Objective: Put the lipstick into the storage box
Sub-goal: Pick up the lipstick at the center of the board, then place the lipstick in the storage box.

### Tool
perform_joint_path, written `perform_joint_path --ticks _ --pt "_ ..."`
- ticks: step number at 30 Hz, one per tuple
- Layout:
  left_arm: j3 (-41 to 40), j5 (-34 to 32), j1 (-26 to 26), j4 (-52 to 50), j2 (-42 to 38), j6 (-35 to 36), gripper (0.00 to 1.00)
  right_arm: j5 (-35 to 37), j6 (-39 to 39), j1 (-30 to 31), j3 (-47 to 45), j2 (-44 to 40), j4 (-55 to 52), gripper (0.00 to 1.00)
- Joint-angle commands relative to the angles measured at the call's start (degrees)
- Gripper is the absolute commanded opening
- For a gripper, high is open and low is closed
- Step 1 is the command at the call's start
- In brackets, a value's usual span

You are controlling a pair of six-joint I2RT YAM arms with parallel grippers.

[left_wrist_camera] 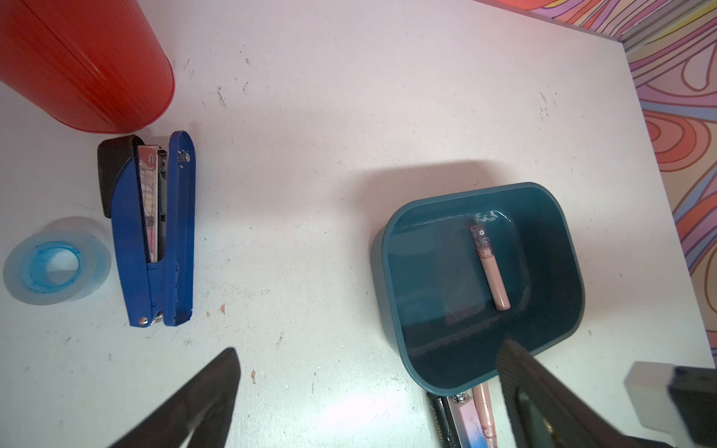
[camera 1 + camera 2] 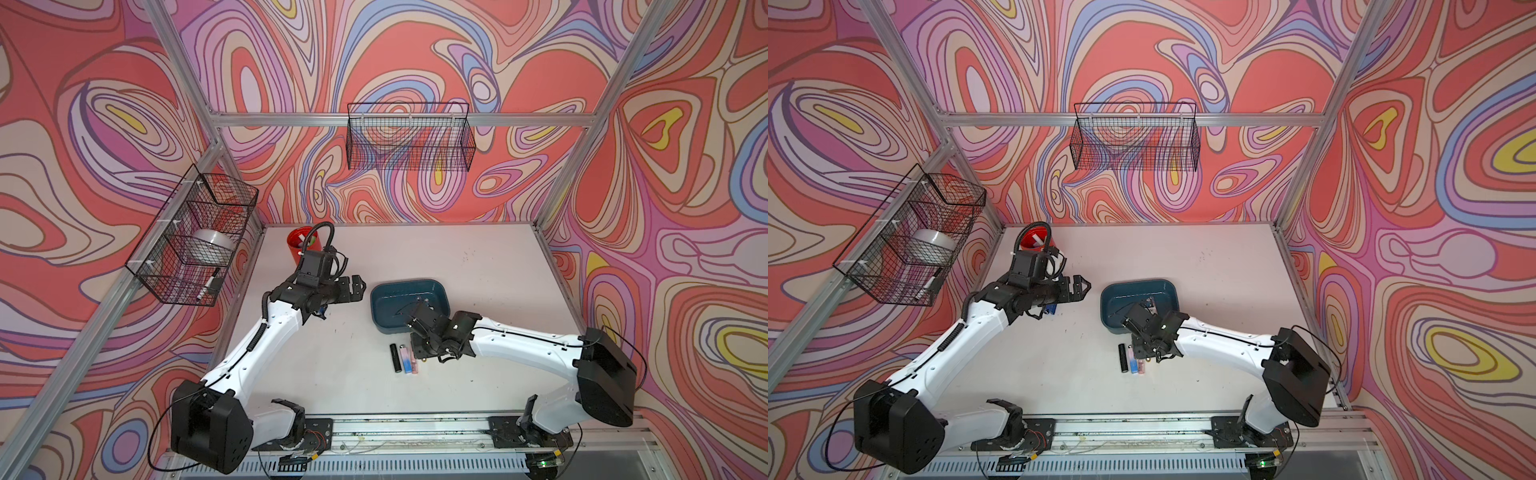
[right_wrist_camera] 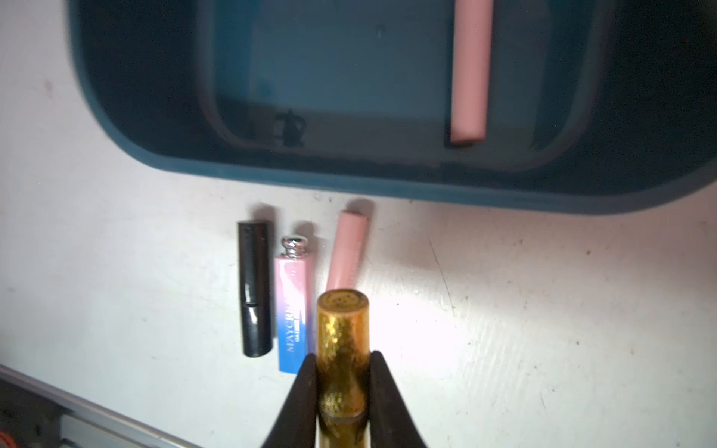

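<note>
The white counter [image 2: 478,257] carries everything. The left arm [image 2: 266,332] rises from its base at 7 o'clock toward 10 o'clock. Its upper link slopes up and its wrist turns level, so the left claw [image 2: 358,286] points toward 3 o'clock above the counter. This claw's fingers stand wide apart and hold nothing.

The right arm [image 2: 528,347] stretches from 5 o'clock toward the centre with its wrist bent down. The right claw [image 3: 341,360] is pinched tight on a gold glitter lipstick [image 3: 342,322], whose free end points at the storage box [image 2: 380,322]. The teal box sits about mid-counter, just at 12 o'clock of the right claw, and one pink tube [image 1: 490,267] lies on its floor.

A red cup [image 1: 85,66] stands near the 10 o'clock corner. Three tubes lie side by side just outside the box's 6 o'clock wall: a black tube [image 3: 255,289], a pink-and-blue tube [image 3: 295,310] and a pale pink tube [image 3: 347,248].
</note>
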Motion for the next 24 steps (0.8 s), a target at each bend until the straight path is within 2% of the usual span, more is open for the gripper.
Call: perform_joint_path --ticks 1,8,16,24 --pt "-0.3 -0.9 -0.2 0.0 -1.3 0.3 1.00 4.4 -3.2 0.0 6.0 -1.3 -4.9 0.20" --pt "-0.2 -2.4 -0.2 -0.7 -1.8 1.1 1.00 6.5 -11.9 -2.8 16.3 5.1 -7.3 0.21" --pt "0.7 -3.9 -0.2 -1.2 -1.2 2.7 1.00 -0.2 -19.1 -15.4 17.8 11.1 -1.5 0.20" --pt "2.0 -4.7 -0.2 -1.4 0.9 4.0 1.00 -1.4 -23.6 -20.1 21.9 21.2 -0.6 0.18"
